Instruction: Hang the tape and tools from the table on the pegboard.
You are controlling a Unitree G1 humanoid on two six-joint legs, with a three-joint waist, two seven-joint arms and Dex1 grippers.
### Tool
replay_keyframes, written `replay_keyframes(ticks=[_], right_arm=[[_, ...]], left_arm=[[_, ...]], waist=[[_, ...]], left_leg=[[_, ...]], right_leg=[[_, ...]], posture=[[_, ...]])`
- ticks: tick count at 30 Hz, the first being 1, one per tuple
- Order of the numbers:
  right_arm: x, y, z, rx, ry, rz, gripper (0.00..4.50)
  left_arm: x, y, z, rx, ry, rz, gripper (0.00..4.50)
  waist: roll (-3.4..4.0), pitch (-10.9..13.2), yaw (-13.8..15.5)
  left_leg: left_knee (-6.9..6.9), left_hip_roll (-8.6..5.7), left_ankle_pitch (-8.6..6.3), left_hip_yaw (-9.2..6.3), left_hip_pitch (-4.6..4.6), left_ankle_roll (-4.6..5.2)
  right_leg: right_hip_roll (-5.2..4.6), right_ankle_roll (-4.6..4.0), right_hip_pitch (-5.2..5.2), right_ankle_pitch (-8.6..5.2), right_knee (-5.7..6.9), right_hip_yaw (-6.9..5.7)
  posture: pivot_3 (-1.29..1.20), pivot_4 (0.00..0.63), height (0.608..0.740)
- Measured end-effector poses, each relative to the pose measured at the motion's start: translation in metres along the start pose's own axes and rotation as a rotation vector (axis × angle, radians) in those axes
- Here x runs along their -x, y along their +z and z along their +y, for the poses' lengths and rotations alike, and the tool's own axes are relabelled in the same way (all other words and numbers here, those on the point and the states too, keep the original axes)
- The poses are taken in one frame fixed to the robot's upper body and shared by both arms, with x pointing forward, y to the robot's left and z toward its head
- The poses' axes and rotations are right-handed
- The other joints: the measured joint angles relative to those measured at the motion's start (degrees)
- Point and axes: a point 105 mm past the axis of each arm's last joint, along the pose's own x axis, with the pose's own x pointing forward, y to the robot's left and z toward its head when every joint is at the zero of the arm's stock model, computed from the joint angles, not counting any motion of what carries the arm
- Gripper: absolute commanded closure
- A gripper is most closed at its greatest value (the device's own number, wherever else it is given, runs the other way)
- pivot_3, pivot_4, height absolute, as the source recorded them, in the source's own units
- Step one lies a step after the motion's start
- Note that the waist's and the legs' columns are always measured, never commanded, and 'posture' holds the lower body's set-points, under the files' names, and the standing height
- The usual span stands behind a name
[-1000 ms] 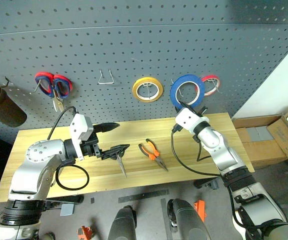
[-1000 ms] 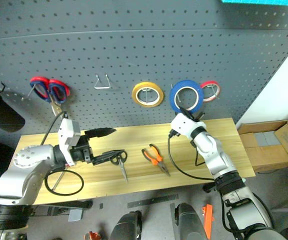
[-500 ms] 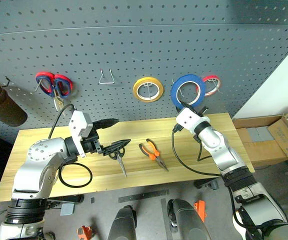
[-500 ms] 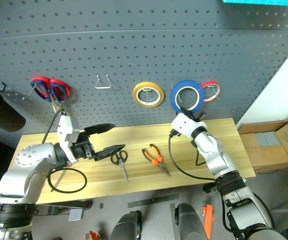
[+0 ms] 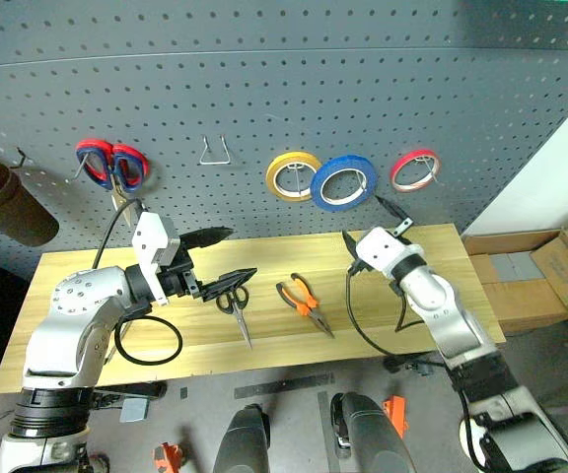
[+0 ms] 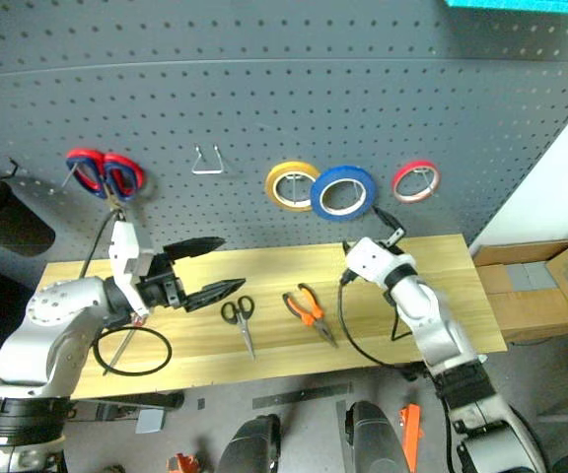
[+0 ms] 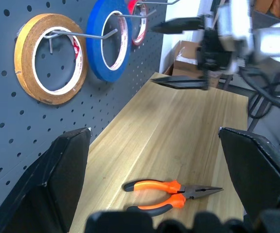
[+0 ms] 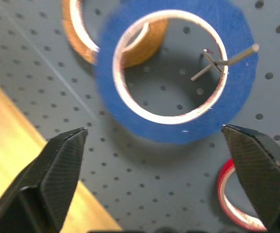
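Right gripper (image 5: 375, 221) spread wide, empty, just below blue tape (image 5: 342, 183) hung on pegboard (image 5: 264, 79) hook. Left gripper (image 5: 223, 258) wide, empty. Scissors (image 5: 236, 304), pliers (image 5: 304, 302) left on table (image 5: 87, 340).

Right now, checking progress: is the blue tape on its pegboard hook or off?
On. The blue tape hangs from a metal hook through its centre; the right pincer stands open, clear of it.

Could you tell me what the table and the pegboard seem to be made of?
The table: light yellowish wood, matt, judging by its long visible grain lines. The pegboard: a dark grey matt panel with a regular grid of holes, probably painted metal or hardboard; the look leaves that open.
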Motion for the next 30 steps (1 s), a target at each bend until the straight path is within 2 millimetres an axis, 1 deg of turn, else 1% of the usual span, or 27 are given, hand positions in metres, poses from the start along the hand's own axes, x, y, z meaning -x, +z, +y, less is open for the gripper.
replay_keyframes(ticks=[2, 4, 5, 6, 8, 10, 13, 15, 17, 20, 22, 24, 30], right_arm=[[0.012, 0.006, 0.011, -0.016, 0.034, -0.009, 0.02], [0.027, 0.011, 0.027, -0.068, 0.097, 0.019, 0.02], [0.033, 0.011, 0.037, -0.107, 0.131, 0.046, 0.02], [0.042, 0.009, 0.05, -0.197, 0.174, 0.114, 0.02], [0.055, 0.005, 0.07, -0.352, 0.232, 0.238, 0.02], [0.061, 0.002, 0.081, -0.463, 0.271, 0.349, 0.02], [0.064, 0.002, 0.088, -0.535, 0.293, 0.438, 0.02], [0.065, 0.002, 0.099, -0.59, 0.319, 0.507, 0.02], [0.062, 0.005, 0.109, -0.619, 0.34, 0.551, 0.02], [0.051, 0.008, 0.12, -0.641, 0.353, 0.58, 0.02], [0.044, 0.008, 0.123, -0.649, 0.349, 0.593, 0.02], [0.032, 0.006, 0.126, -0.645, 0.339, 0.612, 0.02], [0.014, 0.003, 0.135, -0.665, 0.345, 0.641, 0.02]], left_arm=[[0.001, 0.0, 0.0, -0.007, 0.003, -0.002, 0.0], [0.003, -0.004, 0.001, -0.015, 0.007, 0.016, 0.0], [0.006, -0.008, 0.003, -0.017, 0.016, 0.041, 0.0], [0.013, -0.017, 0.007, -0.018, 0.033, 0.091, 0.0], [0.029, -0.036, 0.017, -0.019, 0.065, 0.199, 0.0], [0.043, -0.054, 0.022, -0.051, 0.059, 0.308, 0.0], [0.054, -0.069, 0.024, -0.068, 0.04, 0.392, 0.0], [0.064, -0.081, 0.025, -0.061, 0.025, 0.469, 0.0], [0.07, -0.089, 0.025, -0.045, 0.011, 0.514, 0.0], [0.073, -0.092, 0.023, -0.029, -0.009, 0.531, 0.0], [0.073, -0.092, 0.024, -0.025, -0.008, 0.531, 0.0], [0.073, -0.091, 0.026, -0.013, -0.001, 0.53, 0.0], [0.073, -0.089, 0.027, 0.037, -0.006, 0.509, 0.0]], waist=[[0.0, 0.0, 0.01], [0.0, 0.0, 0.01], [0.0, 0.0, -0.07], [0.01, 0.0, -0.17], [0.03, 0.01, -0.5], [0.07, 0.05, -0.57], [0.07, 0.05, -0.47], [0.09, 0.06, -0.38], [0.1, 0.07, -0.47], [0.1, 0.08, -0.71], [0.1, 0.09, -0.8], [0.08, 0.1, -1.02], [0.08, 0.11, -1.62]], left_leg=[[0.0, 0.01, 0.0, -0.02, 0.03, 0.0], [-0.02, 0.02, 0.0, -0.04, 0.04, 0.0], [-0.03, 0.04, 0.0, -0.05, 0.06, 0.0], [-0.04, 0.05, 0.0, -0.06, 0.08, 0.01], [-0.05, 0.11, 0.0, -0.06, 0.13, 0.01], [-0.03, 0.11, 0.0, -0.04, 0.13, 0.01], [-0.01, 0.1, 0.01, -0.06, 0.14, 0.01], [-0.03, 0.12, 0.02, -0.11, 0.13, 0.01], [-0.07, 0.13, 0.01, -0.1, 0.1, 0.01], [-0.08, 0.13, 0.01, -0.08, 0.04, 0.01], [-0.08, 0.12, 0.01, -0.08, 0.02, 0.01], [-0.07, 0.12, 0.01, -0.08, 0.01, 0.01], [-0.08, 0.13, 0.01, -0.08, 0.01, 0.01]], right_leg=[[0.01, 0.0, 0.02, 0.0, 0.01, -0.01], [0.02, 0.0, 0.02, -0.01, 0.01, -0.01], [0.05, 0.0, 0.03, -0.01, 0.01, -0.01], [0.07, 0.0, 0.02, -0.02, 0.03, -0.01], [0.13, -0.01, 0.02, -0.02, 0.05, -0.01], [0.13, 0.1, 0.0, -0.06, 0.03, 0.0], [0.13, 0.11, 0.01, -0.04, 0.02, -0.02], [0.15, 0.09, -0.01, -0.05, 0.03, -0.06], [0.16, 0.09, -0.06, -0.05, 0.02, -0.06], [0.16, 0.09, -0.09, -0.05, -0.03, -0.04], [0.14, 0.1, -0.09, -0.05, -0.06, -0.04], [0.14, 0.1, -0.09, -0.05, -0.04, -0.05], [0.15, 0.05, -0.1, -0.02, -0.02, -0.04]], posture=[[-0.06, 0.251, 0.74], [-0.08, 0.259, 0.74], [-0.09, 0.262, 0.74], [-0.09, 0.263, 0.74], [-0.1, 0.268, 0.74], [-0.11, 0.273, 0.74], [-0.11, 0.274, 0.74], [-0.11, 0.276, 0.74], [-0.12, 0.276, 0.74], [-0.12, 0.276, 0.74], [-0.13, 0.275, 0.74], [-0.13, 0.274, 0.74], [-0.13, 0.272, 0.74]])
